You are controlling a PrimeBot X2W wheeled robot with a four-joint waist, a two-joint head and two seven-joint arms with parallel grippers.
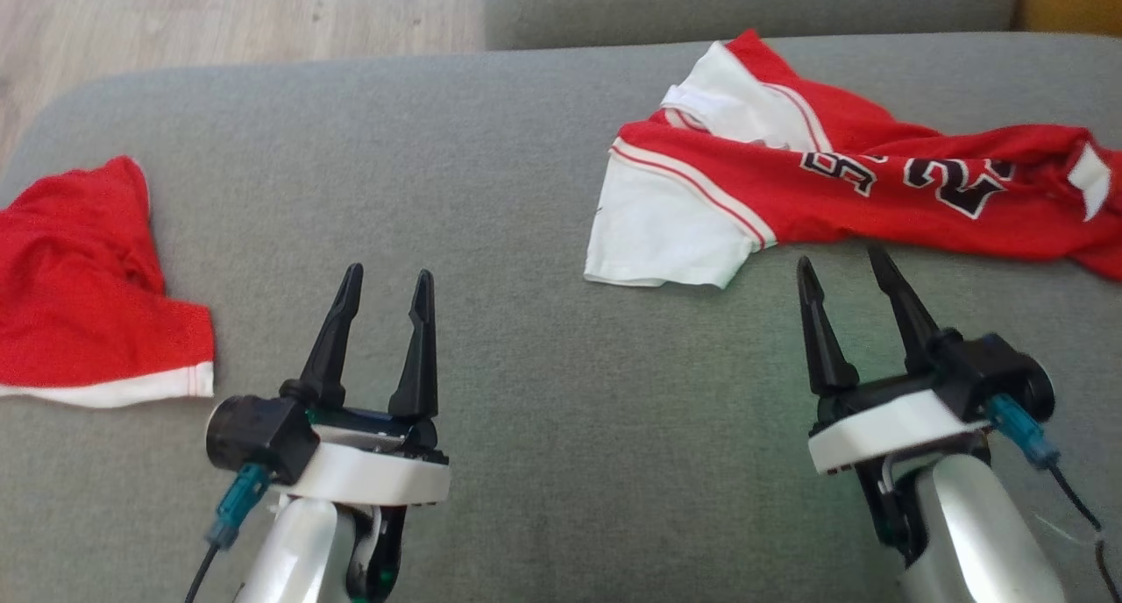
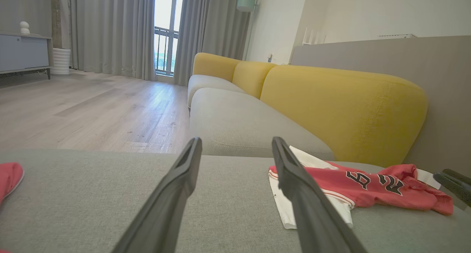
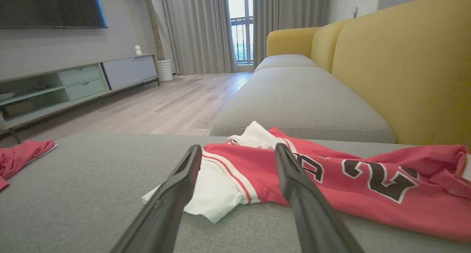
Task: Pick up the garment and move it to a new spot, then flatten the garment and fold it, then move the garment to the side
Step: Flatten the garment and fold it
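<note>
Gaping wide, both jaws empty; jersey [image 1: 877, 202] untouched.

Matt cloth, woven upholstery
The jersey [image 1: 841, 182] was matt knit cloth, the sofa seat [image 1: 526, 147] coarse grey weave, the left gripper [image 1: 388, 274] matt dark plastic, the floor [image 1: 219, 16] smooth pale wood.

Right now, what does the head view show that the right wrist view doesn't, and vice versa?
Head view adds the left gripper, open, over bare grey cushion between the two garments. Right wrist view adds the room: TV, media cabinet, curtains. Shared: the crumpled red-and-white jersey, the right gripper, open and pointing at it, the red garment at the left, and the grey cushion.
</note>
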